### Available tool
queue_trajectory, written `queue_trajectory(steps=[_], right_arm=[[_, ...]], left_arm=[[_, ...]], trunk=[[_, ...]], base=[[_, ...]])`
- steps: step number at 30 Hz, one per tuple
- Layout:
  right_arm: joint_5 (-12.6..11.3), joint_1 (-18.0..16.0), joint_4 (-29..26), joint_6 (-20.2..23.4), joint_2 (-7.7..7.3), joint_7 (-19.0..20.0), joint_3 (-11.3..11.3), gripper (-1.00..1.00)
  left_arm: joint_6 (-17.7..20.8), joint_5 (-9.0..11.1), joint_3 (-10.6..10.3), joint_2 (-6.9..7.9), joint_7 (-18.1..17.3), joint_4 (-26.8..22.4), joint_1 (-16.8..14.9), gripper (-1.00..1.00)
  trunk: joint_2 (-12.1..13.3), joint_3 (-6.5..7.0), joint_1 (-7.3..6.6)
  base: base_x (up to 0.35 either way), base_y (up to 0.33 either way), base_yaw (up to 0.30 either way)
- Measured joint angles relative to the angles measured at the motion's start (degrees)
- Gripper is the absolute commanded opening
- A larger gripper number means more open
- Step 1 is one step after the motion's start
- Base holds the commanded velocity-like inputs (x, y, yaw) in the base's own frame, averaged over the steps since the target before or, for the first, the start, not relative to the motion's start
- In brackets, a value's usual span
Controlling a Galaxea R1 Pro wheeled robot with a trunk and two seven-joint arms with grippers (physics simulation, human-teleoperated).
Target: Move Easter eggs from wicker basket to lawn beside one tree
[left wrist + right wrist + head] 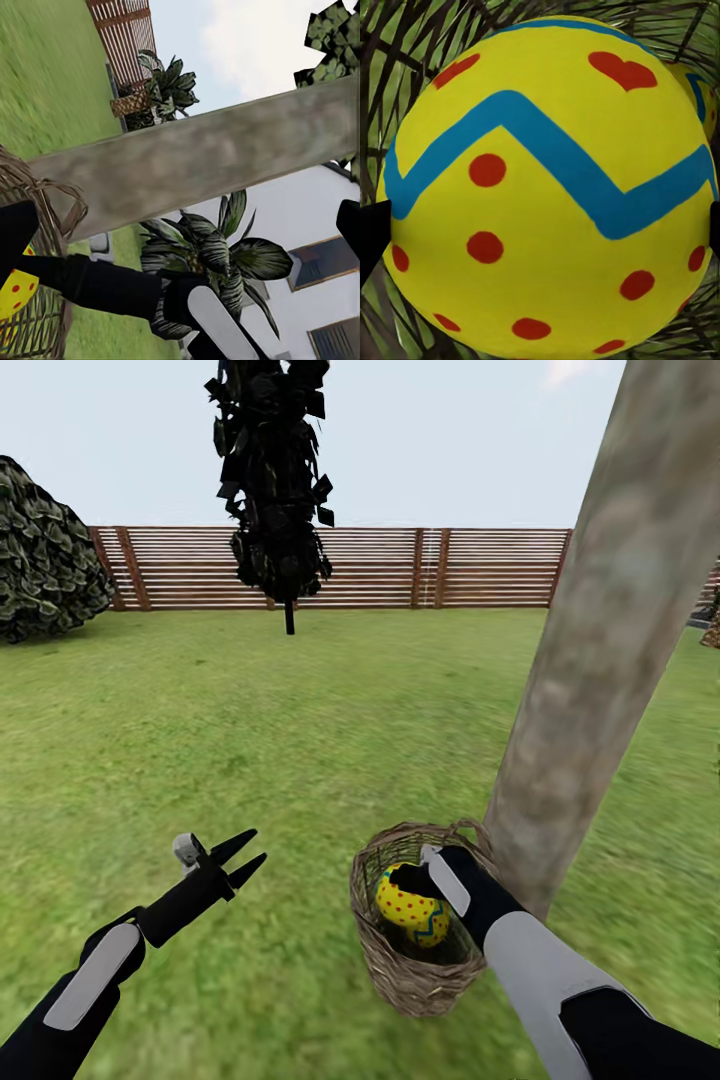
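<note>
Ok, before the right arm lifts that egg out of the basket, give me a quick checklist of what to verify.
1. Right gripper reaches into the basket: ok.
2. Egg sits between the fingers, which flank it: ok.
3. Jaws clamped on the egg: cannot tell.
4. Left gripper open, clear of the basket: ok.
5. Tree right behind the basket, grass beside it: ok.
6. Other eggs: a second one shows behind the first; the third, cannot tell.

Two eggs show in one basket (400,970), with two trees, at one o'clock (620,620) and eleven o'clock (275,480), one bush (45,555), and two grippers, left (245,857) and right (408,882).
</note>
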Motion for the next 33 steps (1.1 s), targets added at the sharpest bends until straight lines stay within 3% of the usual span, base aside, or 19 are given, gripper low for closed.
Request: queue_trajectory(steps=[18, 28, 33], right_arm=[[0.0, 0.0, -0.1, -0.1, -0.01, 0.0, 0.0, -1.00], [0.0, 0.0, -3.1, 0.1, -0.68, 0.1, -0.1, -1.00], [-0.4, 0.1, -6.1, 0.3, -1.55, 0.2, -0.1, -1.00]], left_arm=[[-0.2, 0.2, 0.1, -0.07, 0.0, 0.0, 0.0, 1.00], [-0.1, 0.2, 0.0, -0.07, 0.0, 0.0, 0.0, 1.00], [-0.1, 0.2, 0.0, -0.07, 0.0, 0.0, 0.0, 1.00]], trunk=[[0.0, 0.03, 0.00], [0.1, 2.24, -0.26], [2.1, 3.14, -1.35]], base=[[-0.074, -0.059, -0.003], [0.000, 0.000, 0.000], [0.000, 0.000, 0.000]])
